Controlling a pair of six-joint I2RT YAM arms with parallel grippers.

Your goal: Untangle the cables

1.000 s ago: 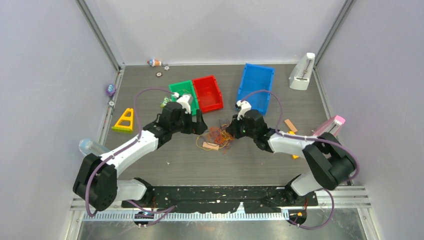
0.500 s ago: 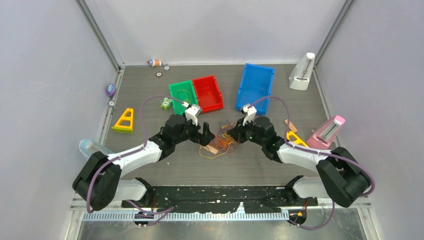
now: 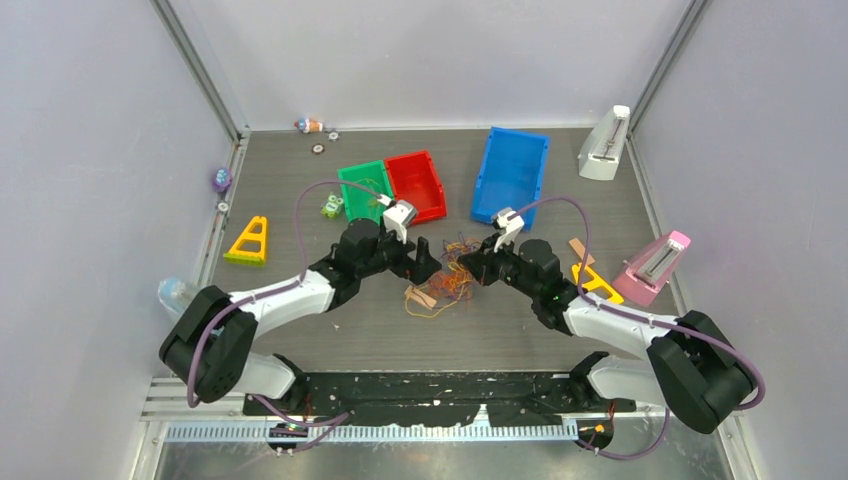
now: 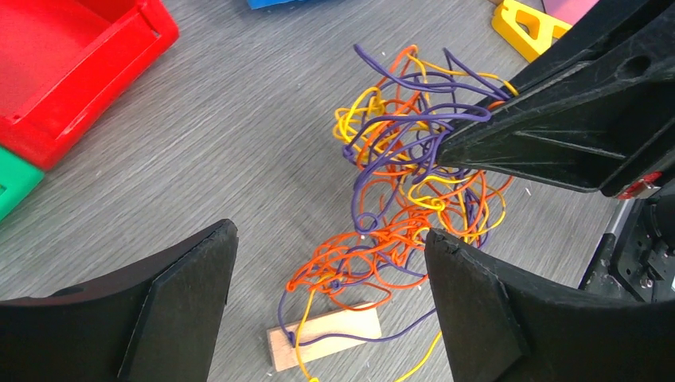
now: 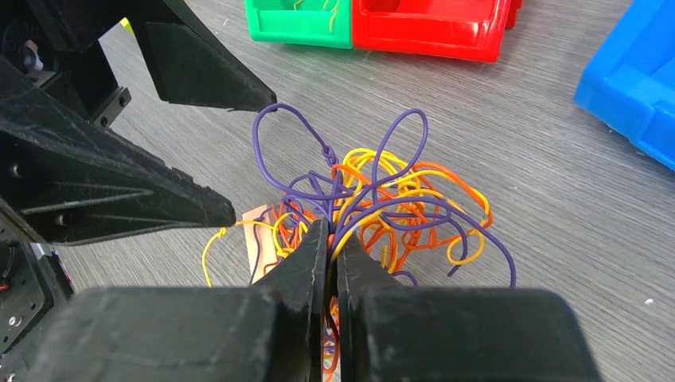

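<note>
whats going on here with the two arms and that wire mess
The robot is working on a tangle of yellow, orange and purple cables. The right gripper is shut on a few strands, mostly purple. The left gripper is open, pointed at the tangle, holding nothing.

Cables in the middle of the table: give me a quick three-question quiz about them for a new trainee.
1. True or false: the right gripper is shut on strands of the cables.
2. Choose one. The tan block is: A) lying flat with strands crossing over it; B) standing on end, away from the tangle; C) resting on top of the tangle.
3. Fill in the blank: the left gripper has its jaws ____ and holds nothing.

Key: 1 true; 2 A; 3 open.
</note>
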